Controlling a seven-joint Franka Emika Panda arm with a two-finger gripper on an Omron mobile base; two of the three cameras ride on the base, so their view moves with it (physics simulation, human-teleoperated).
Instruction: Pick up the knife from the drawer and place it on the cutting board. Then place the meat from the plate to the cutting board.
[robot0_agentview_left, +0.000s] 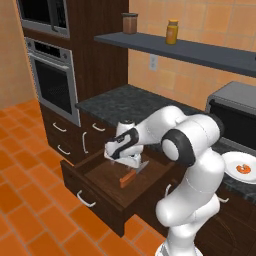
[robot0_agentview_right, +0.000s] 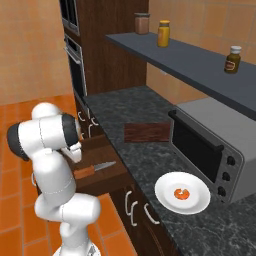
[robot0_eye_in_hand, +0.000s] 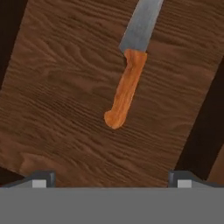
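Your gripper (robot0_agentview_left: 131, 162) hung over the pulled-out drawer (robot0_agentview_left: 100, 176) with its jaws spread wide and nothing between them; in the hand view the two fingertips (robot0_eye_in_hand: 41, 178) stood well apart at the bottom edge, with bare wood grain between them. The knife (robot0_eye_in_hand: 131, 65) lay flat on the drawer bottom just ahead of those tips, its orange-brown handle nearer the hand and the grey blade running away from it, slanted against the line of the jaws. That slant was your first risk: had you dropped straight down, the fingers could have landed short of the handle or caught only its rounded butt, and the knife might have pivoted or skidded on the smooth wood. A low, flat handle also left little to pinch, so the tips could have scraped the drawer floor before closing. The drawer walls sat near the hand, as far as the base views let you judge, so a wide swing on the way out could have clipped the front. The cutting board (robot0_agentview_right: 146, 132) waited on the dark counter beside the toaster oven (robot0_agentview_right: 207, 147), and the meat (robot0_agentview_right: 182, 193) sat on the white plate (robot0_agentview_right: 165, 197) near the counter's edge, where a careless carry could have knocked it. The jars on the shelf (robot0_agentview_right: 200, 70) carried no lettering you could read.
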